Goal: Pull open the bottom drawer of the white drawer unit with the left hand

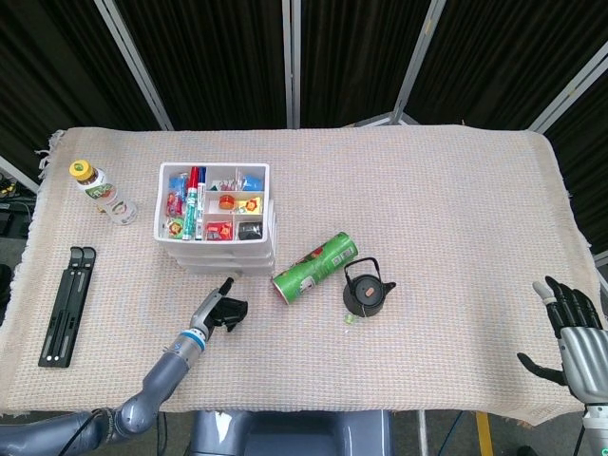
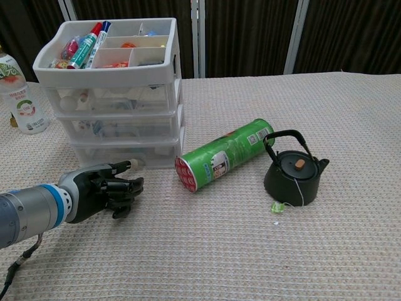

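Note:
The white drawer unit (image 1: 220, 233) (image 2: 116, 113) stands left of the table's middle, with three clear drawers under an open tray of pens and small items. Its bottom drawer (image 2: 122, 153) is closed. My left hand (image 1: 220, 307) (image 2: 106, 191) hovers low just in front of that drawer, fingers loosely curled and holding nothing, one fingertip reaching close to the drawer's front. My right hand (image 1: 572, 332) is held open above the table's right front corner, far from the unit.
A green snack tube (image 1: 314, 267) (image 2: 227, 153) lies on its side right of the unit, beside a black teapot (image 1: 368, 287) (image 2: 294, 169). A drink bottle (image 1: 92, 184) (image 2: 22, 94) stands to the left. A black folding stand (image 1: 66, 304) lies at the left edge.

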